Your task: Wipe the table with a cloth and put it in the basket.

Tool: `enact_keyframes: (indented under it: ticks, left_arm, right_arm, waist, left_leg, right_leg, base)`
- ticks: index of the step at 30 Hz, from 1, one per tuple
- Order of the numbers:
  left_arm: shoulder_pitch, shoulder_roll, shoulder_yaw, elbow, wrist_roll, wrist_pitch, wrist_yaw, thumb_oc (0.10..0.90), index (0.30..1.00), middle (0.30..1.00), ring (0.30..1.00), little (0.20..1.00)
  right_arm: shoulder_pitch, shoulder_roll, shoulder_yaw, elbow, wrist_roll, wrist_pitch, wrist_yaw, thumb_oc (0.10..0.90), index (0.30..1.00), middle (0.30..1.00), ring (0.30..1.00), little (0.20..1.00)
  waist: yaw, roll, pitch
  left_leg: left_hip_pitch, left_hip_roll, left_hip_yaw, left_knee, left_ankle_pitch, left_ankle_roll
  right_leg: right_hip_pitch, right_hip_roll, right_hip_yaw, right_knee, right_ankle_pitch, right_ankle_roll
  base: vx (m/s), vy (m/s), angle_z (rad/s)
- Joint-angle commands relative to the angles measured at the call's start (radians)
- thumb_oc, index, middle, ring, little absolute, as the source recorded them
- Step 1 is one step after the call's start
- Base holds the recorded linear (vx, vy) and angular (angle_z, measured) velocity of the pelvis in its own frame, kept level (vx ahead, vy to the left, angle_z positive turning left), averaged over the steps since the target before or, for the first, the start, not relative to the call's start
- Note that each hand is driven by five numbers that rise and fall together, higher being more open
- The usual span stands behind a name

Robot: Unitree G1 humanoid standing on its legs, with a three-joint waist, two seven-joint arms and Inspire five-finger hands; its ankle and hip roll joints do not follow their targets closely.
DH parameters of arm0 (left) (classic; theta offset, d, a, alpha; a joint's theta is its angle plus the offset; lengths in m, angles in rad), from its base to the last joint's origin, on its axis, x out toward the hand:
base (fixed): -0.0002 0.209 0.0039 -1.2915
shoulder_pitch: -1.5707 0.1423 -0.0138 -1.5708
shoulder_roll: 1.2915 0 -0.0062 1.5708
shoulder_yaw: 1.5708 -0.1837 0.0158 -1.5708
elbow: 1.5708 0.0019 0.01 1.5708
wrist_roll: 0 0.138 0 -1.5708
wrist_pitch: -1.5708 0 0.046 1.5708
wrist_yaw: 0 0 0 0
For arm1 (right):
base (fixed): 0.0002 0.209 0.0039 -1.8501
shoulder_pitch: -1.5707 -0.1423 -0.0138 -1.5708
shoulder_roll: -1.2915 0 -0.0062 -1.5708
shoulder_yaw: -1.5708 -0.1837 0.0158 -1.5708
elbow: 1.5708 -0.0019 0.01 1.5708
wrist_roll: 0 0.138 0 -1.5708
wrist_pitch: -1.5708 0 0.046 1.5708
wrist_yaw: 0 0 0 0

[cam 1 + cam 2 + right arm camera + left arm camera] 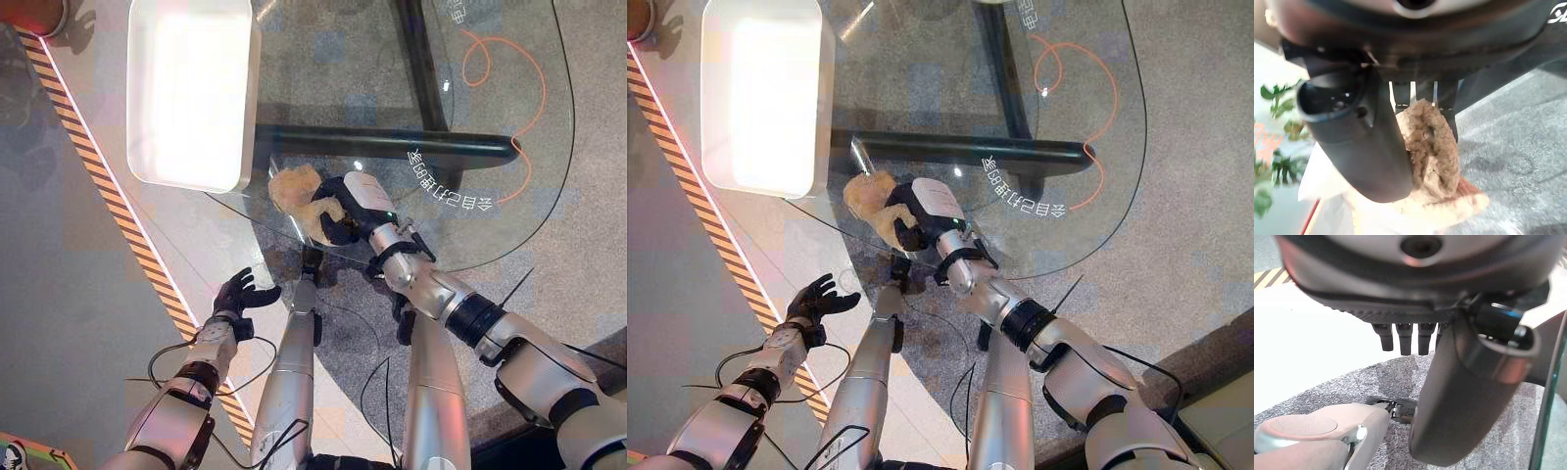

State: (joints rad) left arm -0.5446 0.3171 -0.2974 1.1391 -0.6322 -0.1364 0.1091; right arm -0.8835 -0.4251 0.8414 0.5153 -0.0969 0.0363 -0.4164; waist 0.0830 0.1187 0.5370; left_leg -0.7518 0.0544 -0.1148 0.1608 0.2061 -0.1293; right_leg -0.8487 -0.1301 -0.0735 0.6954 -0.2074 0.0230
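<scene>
Here the right hand (pixel 355 208) has its fingers and thumb curled round the tan cloth (pixel 299 191), holding it above the glass tabletop (pixel 470 147) near the edge closest to the robot. In the right wrist view the cloth (pixel 1432 152) is bunched between thumb and fingers, with a loose flap hanging below. The left hand (pixel 241 293) hangs off to the robot's left, just beyond the tabletop edge and over the floor, fingers loosely spread and holding nothing. The white basket (pixel 191 93) stands on the tabletop on the robot's left, just past the cloth.

By the look of it, the wiping step is in hand. To do it well, the palm should stay low so the cloth lies flat on the glass and does not ride as a ball; the bunched wad would touch little surface. Strokes should run back and forth across the glass, keeping firm, even pressure, and should stop short of the rim so the cloth does not slip over the near edge. The grip must stay tight enough that the flap does not drag free. Since the basket sits so near, ending the last stroke toward it would leave a short carry for the drop.
</scene>
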Motion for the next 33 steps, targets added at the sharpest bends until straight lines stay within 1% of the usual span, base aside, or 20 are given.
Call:
enact_keyframes:
  ticks: [1, 2, 3, 5, 6, 7, 9, 11, 12, 13, 14, 18, 22, 25, 28, 33]
  left_arm:
    - [-0.005, 0.012, 0.063, 0.094, -0.085, -0.053, 0.092, 0.8, 0.9, 0.9, 0.9, 0.9]
    - [-0.008, 0.024, 0.1, 0.1, -0.131, -0.071, 0.124, 0.8, 0.9, 0.9, 0.9, 0.9]
    - [-0.008, 0.028, 0.117, 0.098, -0.156, -0.087, 0.142, 0.8, 0.9, 0.9, 0.9, 0.9]
    - [-0.008, 0.037, 0.15, 0.082, -0.189, -0.093, 0.165, 0.8, 0.9, 0.9, 0.9, 0.9]
    - [-0.008, 0.037, 0.15, 0.082, -0.189, -0.093, 0.165, 0.8, 0.9, 0.9, 0.9, 0.9]
    - [-0.009, 0.046, 0.199, 0.05, -0.253, -0.13, 0.215, 0.8, 0.9, 0.9, 0.9, 0.9]
    - [-0.008, 0.052, 0.239, 0.012, -0.297, -0.178, 0.259, 0.8, 0.9, 0.9, 0.9, 0.9]
    - [-0.018, 0.065, 0.277, -0.029, -0.341, -0.201, 0.291, 0.8, 0.9, 0.9, 0.9, 0.9]
    - [-0.035, 0.08, 0.312, -0.072, -0.362, -0.236, 0.305, 0.8, 0.9, 0.9, 0.9, 0.9]
    - [-0.045, 0.085, 0.323, -0.115, -0.365, -0.266, 0.33, 0.8, 0.9, 0.9, 0.9, 0.9]
    - [-0.048, 0.085, 0.324, -0.132, -0.364, -0.274, 0.34, 0.8, 0.9, 0.9, 0.9, 0.9]
    - [-0.071, 0.098, 0.326, -0.276, -0.362, -0.373, 0.399, 0.8, 0.9, 0.9, 0.9, 0.9]
    - [-0.098, 0.105, 0.331, -0.387, -0.372, -0.427, 0.41, 0.8, 0.9, 0.9, 0.9, 0.9]
    - [-0.109, 0.09, 0.334, -0.46, -0.372, -0.473, 0.41, 0.8, 0.9, 0.9, 0.9, 0.9]
    - [-0.11, 0.058, 0.336, -0.582, -0.332, -0.527, 0.434, 0.8, 0.9, 0.9, 0.9, 0.9]
    - [-0.093, 0.009, 0.348, -0.692, -0.253, -0.572, 0.445, 0.8, 0.9, 0.9, 0.9, 0.9]
  right_arm:
    - [-0.048, 0.089, -0.117, -0.168, 0.077, -0.092, -0.159, 0.1, 0.3, 0.3, 0.3, 0.2]
    - [-0.042, 0.087, -0.149, -0.172, 0.1, -0.101, -0.205, 0.1, 0.3, 0.3, 0.3, 0.2]
    - [-0.039, 0.086, -0.164, -0.171, 0.11, -0.107, -0.224, 0.1, 0.3, 0.3, 0.3, 0.2]
    - [-0.035, 0.084, -0.192, -0.175, 0.113, -0.114, -0.248, 0.1, 0.3, 0.3, 0.3, 0.2]
    - [-0.035, 0.084, -0.192, -0.175, 0.113, -0.114, -0.248, 0.1, 0.3, 0.3, 0.3, 0.2]
    - [-0.029, 0.083, -0.234, -0.186, 0.117, -0.121, -0.286, 0.1, 0.3, 0.3, 0.3, 0.2]
    - [-0.022, 0.083, -0.268, -0.204, 0.11, -0.129, -0.319, 0.1, 0.3, 0.3, 0.3, 0.2]
    - [-0.019, 0.076, -0.296, -0.234, 0.107, -0.123, -0.329, 0.1, 0.3, 0.3, 0.3, 0.2]
    - [-0.016, 0.067, -0.313, -0.262, 0.096, -0.124, -0.344, 0.1, 0.3, 0.3, 0.3, 0.2]
    - [-0.013, 0.061, -0.324, -0.284, 0.091, -0.12, -0.348, 0.1, 0.3, 0.3, 0.3, 0.2]
    - [-0.011, 0.058, -0.327, -0.293, 0.088, -0.119, -0.35, 0.1, 0.3, 0.3, 0.3, 0.2]
    - [0.011, 0.045, -0.362, -0.357, 0.059, -0.126, -0.359, 0.1, 0.3, 0.3, 0.3, 0.2]
    - [0.034, 0.043, -0.397, -0.412, 0.023, -0.151, -0.355, 0.1, 0.3, 0.3, 0.3, 0.2]
    - [0.044, 0.041, -0.416, -0.454, 0.002, -0.161, -0.342, 0.1, 0.3, 0.3, 0.3, 0.2]
    - [0.067, 0.044, -0.441, -0.519, -0.03, -0.18, -0.311, 0.1, 0.3, 0.3, 0.3, 0.2]
    - [0.088, 0.053, -0.462, -0.57, -0.062, -0.197, -0.282, 0.1, 0.3, 0.3, 0.3, 0.2]
  waist:
    - [-0.023, -0.012, -0.017]
    - [-0.024, -0.013, -0.017]
    - [-0.025, -0.013, -0.017]
    - [-0.024, -0.014, -0.017]
    - [-0.024, -0.014, -0.017]
    - [-0.022, -0.015, -0.017]
    - [-0.021, -0.015, -0.017]
    - [-0.022, -0.017, -0.017]
    - [-0.023, -0.019, -0.017]
    - [-0.025, -0.02, -0.017]
    - [-0.025, -0.021, -0.017]
    - [-0.026, -0.026, -0.017]
    - [-0.029, -0.031, -0.017]
    - [-0.033, -0.033, -0.017]
    - [-0.036, -0.038, -0.017]
    - [-0.034, -0.04, -0.017]
  left_leg:
    - [0.036, -0.117, 0.127, 0.083, -0.113, 0.109]
    - [0.034, -0.114, 0.129, 0.088, -0.115, 0.108]
    - [0.034, -0.113, 0.129, 0.09, -0.116, 0.108]
    - [0.032, -0.112, 0.126, 0.095, -0.118, 0.108]
    - [0.032, -0.112, 0.126, 0.095, -0.118, 0.108]
    - [0.03, -0.112, 0.12, 0.1, -0.123, 0.11]
    - [0.029, -0.113, 0.116, 0.101, -0.127, 0.113]
    - [0.027, -0.112, 0.116, 0.101, -0.129, 0.115]
    - [0.023, -0.112, 0.113, 0.101, -0.13, 0.116]
    - [0.018, -0.111, 0.113, 0.106, -0.132, 0.117]
    - [0.016, -0.111, 0.113, 0.108, -0.133, 0.117]
    - [0.004, -0.111, 0.109, 0.109, -0.133, 0.12]
    - [-0.003, -0.113, 0.106, 0.112, -0.138, 0.123]
    - [-0.004, -0.114, 0.107, 0.112, -0.141, 0.123]
    - [-0.005, -0.117, 0.107, 0.111, -0.146, 0.125]
    - [-0.007, -0.12, 0.108, 0.114, -0.15, 0.126]
  right_leg:
    - [0.075, 0.055, -0.072, -0.309, 0.181, -0.001]
    - [0.073, 0.052, -0.071, -0.304, 0.178, -0.001]
    - [0.072, 0.051, -0.071, -0.303, 0.178, -0.001]
    - [0.07, 0.049, -0.07, -0.296, 0.175, 0.0]
    - [0.07, 0.049, -0.07, -0.296, 0.175, 0.0]
    - [0.066, 0.05, -0.067, -0.287, 0.171, 0.0]
    - [0.063, 0.051, -0.065, -0.283, 0.168, 0.0]
    - [0.058, 0.053, -0.063, -0.281, 0.166, 0.0]
    - [0.053, 0.055, -0.061, -0.278, 0.164, -0.002]
    - [0.048, 0.055, -0.059, -0.274, 0.162, -0.002]
    - [0.046, 0.055, -0.059, -0.272, 0.161, -0.002]
    - [0.036, 0.058, -0.057, -0.271, 0.162, -0.001]
    - [0.034, 0.06, -0.057, -0.27, 0.16, 0.002]
    - [0.033, 0.06, -0.056, -0.275, 0.16, 0.002]
    - [0.034, 0.063, -0.054, -0.278, 0.16, 0.005]
    - [0.038, 0.061, -0.054, -0.284, 0.16, 0.008]
  base:
    - [0.0, 0.046, -0.01]
    - [0.0, 0.034, 0.0]
    - [0.0, 0.0, 0.0]
    - [0.0, 0.0, 0.0]
    - [0.0, 0.0, 0.0]
    - [0.0, 0.0, 0.0]
    - [0.0, 0.0, 0.0]
    - [0.0, 0.0, 0.0]
    - [0.0, 0.0, 0.0]
    - [0.0, 0.0, 0.0]
    - [0.0, 0.0, 0.0]
    - [0.0, 0.0, 0.0]
    - [-0.01, -0.016, 0.0]
    - [0.0, 0.0, 0.0]
    - [0.0, -0.01, 0.01]
    - [0.0, -0.006, 0.0]
